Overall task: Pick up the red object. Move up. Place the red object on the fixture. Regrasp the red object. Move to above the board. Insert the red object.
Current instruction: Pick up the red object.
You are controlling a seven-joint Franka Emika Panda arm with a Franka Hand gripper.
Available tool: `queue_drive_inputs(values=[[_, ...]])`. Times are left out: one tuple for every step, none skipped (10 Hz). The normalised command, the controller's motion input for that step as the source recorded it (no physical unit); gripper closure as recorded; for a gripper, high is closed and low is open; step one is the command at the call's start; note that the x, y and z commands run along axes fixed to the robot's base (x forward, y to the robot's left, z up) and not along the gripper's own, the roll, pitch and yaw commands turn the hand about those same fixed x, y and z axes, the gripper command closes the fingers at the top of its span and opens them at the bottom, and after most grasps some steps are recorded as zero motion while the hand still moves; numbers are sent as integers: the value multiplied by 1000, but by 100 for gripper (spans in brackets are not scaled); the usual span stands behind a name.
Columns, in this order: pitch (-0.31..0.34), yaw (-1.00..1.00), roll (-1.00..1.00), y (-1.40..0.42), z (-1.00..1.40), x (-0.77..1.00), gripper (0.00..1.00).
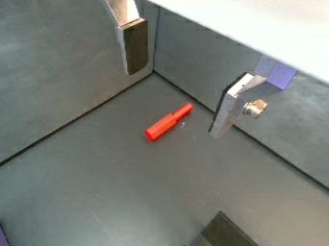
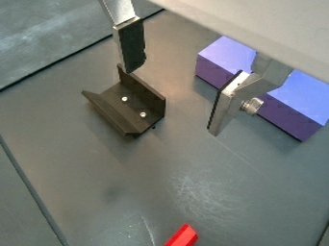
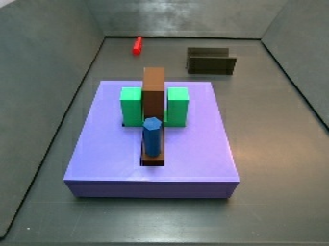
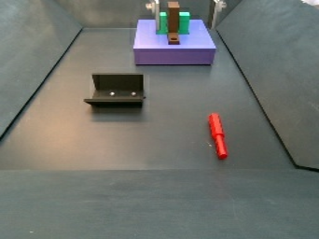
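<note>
I get only scraps of the gripper [image 1: 180, 75]: both wrist views cut its upper parts off at the frame edge. In a side view it is just slivers at the top edge in front of the board [image 4: 174, 51], and I cannot tell its height. In a wrist view the red object [image 2: 182, 236] is clipped by the frame edge, and in the other only a dark corner of the fixture [image 1: 229, 231] shows.

Two wrist views looking steeply down past the open gripper [image 1: 180, 82] at the floor, one side view high and close behind the board [image 3: 154, 144], another facing it across the floor, both sharing the fixture [image 4: 117, 90] and red object [image 4: 218, 134]
</note>
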Motion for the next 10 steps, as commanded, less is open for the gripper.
queue_drive_inputs(values=[[-43, 0, -34, 6, -171, 0, 0], [-231, -206, -140, 440, -646, -523, 0], [-199, -277, -89, 523, -723, -577, 0], [-170, -269, -49, 571, -803, -620, 0], [-179, -234, -41, 597, -791, -594, 0], [-147, -226, -19, 471, -866, -457, 0], [-110, -249, 0, 271, -951, -294, 0], [-164, -237, 0, -29, -940, -137, 0], [-220, -69, -20, -194, -837, 0, 0], [-179, -49, -13, -209, -920, 54, 0]])
